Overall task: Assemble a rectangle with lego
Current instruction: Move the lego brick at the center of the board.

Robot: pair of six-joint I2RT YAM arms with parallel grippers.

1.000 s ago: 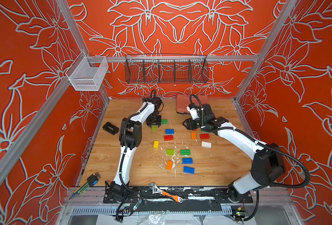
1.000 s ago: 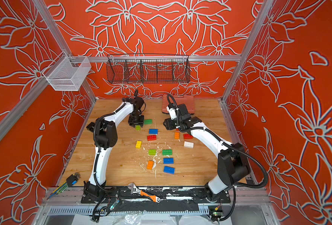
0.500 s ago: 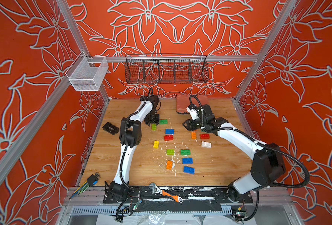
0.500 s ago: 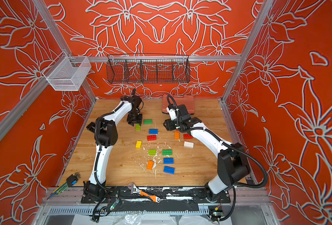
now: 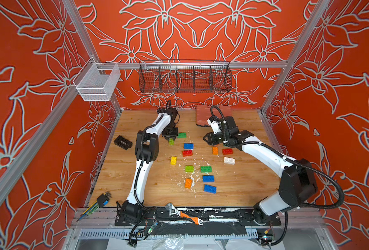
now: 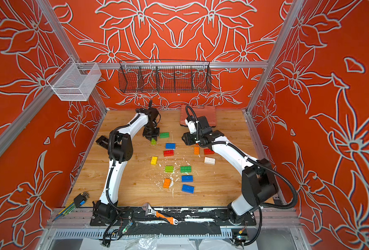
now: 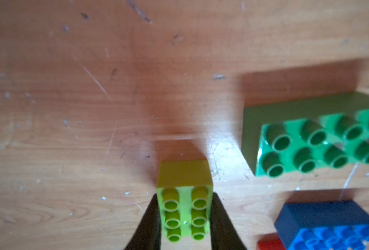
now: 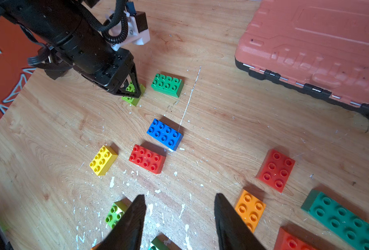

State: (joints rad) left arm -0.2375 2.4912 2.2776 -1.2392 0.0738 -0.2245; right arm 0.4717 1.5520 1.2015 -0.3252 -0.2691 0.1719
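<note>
Clamping a lime brick [image 7: 185,175] by its two long sides, the left gripper [image 7: 184,194] stands nearly upright over the far part of the wooden table [image 5: 136,188]. Whether the brick has cleared the wood cannot be told. A dark green brick [image 7: 309,140] lies just beside it, a strip of bare board between them, and a blue brick [image 7: 330,225] sits near, apart from both. On the gripper's other side, toward the left wall, the board is bare as far as the small black block [image 5: 123,142] near the table's left edge.

The right gripper [image 8: 180,195] hangs above the board with its fingers spread and nothing between them. An orange brick [image 8: 249,208] lies just outside one finger. The salmon tool case [image 8: 320,43] lies against the far edge, well apart from the lime brick.

The other bricks, among them a red brick [image 8: 146,159] and a yellow brick [image 8: 103,160], lie loose and unjoined across the middle, leaving the near and right margins open in both top views.
</note>
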